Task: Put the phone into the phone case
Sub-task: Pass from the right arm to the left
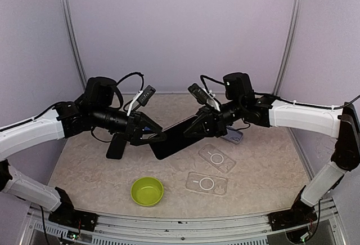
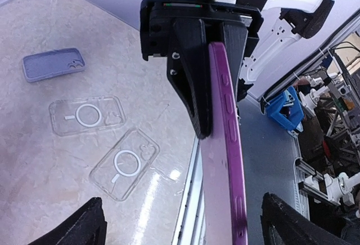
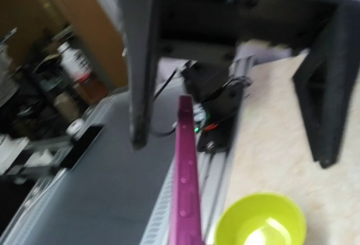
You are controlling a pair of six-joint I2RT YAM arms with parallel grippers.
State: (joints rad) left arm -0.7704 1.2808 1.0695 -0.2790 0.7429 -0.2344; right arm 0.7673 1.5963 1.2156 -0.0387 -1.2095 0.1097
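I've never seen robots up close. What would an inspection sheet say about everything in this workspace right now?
Surface: marbled beige table, no spills seen.
Job's things: purple phone held in mid-air; far clear case, near clear case and lilac case lie flat on the table.
Clutter: green bowl, looks empty.
Grippers: right gripper clamps the phone; left gripper is open around its other end.
Cables: black cable loops over the wrists, off the table.
Surroundings: pale enclosure walls; lab equipment beyond the edge.
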